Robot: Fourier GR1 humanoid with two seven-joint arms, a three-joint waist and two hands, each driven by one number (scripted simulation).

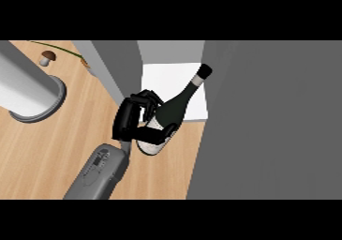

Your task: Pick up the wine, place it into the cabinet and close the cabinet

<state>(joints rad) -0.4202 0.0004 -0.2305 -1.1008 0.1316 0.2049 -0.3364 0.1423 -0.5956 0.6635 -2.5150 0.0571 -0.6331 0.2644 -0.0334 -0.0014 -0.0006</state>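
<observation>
Flat, even, soft light.
Beyond the left hand (130,119) the cabinet floor (166,77) is brightest; the gripped wine (177,105) looks near-black, the door (270,122) rightward dull grey.

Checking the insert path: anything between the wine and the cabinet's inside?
Nothing visible. The left hand holds the wine, its neck over the white floor of the open cabinet; nothing lies between them.
</observation>
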